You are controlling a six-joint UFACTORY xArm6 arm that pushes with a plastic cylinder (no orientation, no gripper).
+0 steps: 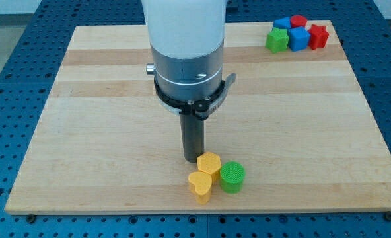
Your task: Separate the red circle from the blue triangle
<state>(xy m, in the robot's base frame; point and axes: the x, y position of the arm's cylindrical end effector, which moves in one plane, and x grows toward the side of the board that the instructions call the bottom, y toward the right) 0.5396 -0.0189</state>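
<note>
The red circle [298, 21] and the blue triangle [281, 23] sit side by side in a tight cluster at the view's top right corner of the wooden board [103, 99]; I cannot tell if they touch. My tip [193, 160] is far from them, low in the middle of the board. It stands just left of a yellow hexagon [209, 162], touching or nearly touching it.
The top right cluster also holds a green block [277, 40], a blue cube [298, 38] and a red star [319, 36]. Near my tip, a yellow heart [200, 186] and a green circle [232, 176] sit against the yellow hexagon, close to the board's bottom edge.
</note>
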